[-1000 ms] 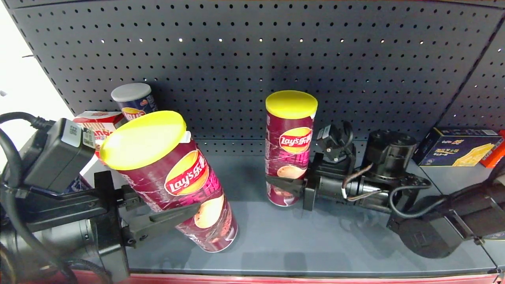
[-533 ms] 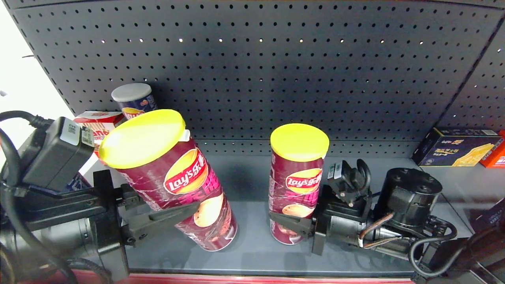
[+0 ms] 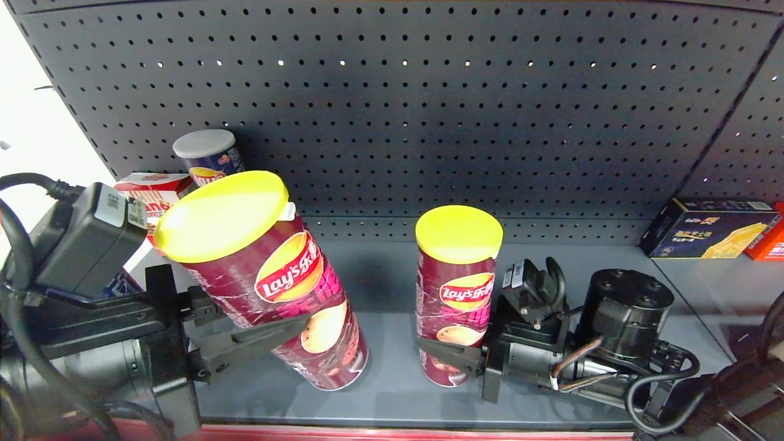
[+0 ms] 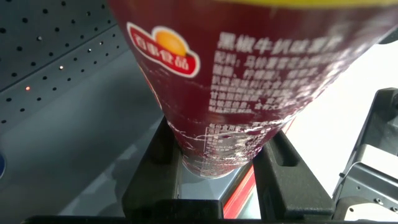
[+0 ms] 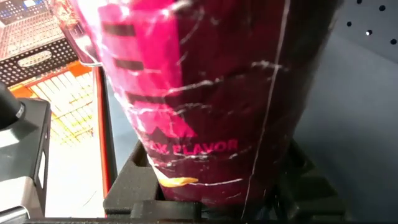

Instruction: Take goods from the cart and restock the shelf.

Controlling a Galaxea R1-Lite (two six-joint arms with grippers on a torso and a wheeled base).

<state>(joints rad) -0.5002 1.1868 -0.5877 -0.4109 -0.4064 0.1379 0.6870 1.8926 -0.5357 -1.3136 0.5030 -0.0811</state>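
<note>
At the shelf's [image 3: 392,398] back left corner you have a small blue can [image 3: 208,156] with a red-and-white box [image 3: 153,190] in front of it. Your left gripper [image 3: 269,318] is clenched around a tilted can [image 3: 288,294], whose yellow lid leans toward the shelf's left end. Its base sits low at the shelf's front edge, and contact there is unclear. Near the shelf's middle front, your right gripper [image 3: 450,352] grasps an upright can [image 3: 456,294] low on its body. A blue box [image 3: 710,229] and an orange box [image 3: 768,242] lie at the shelf's right end.
</note>
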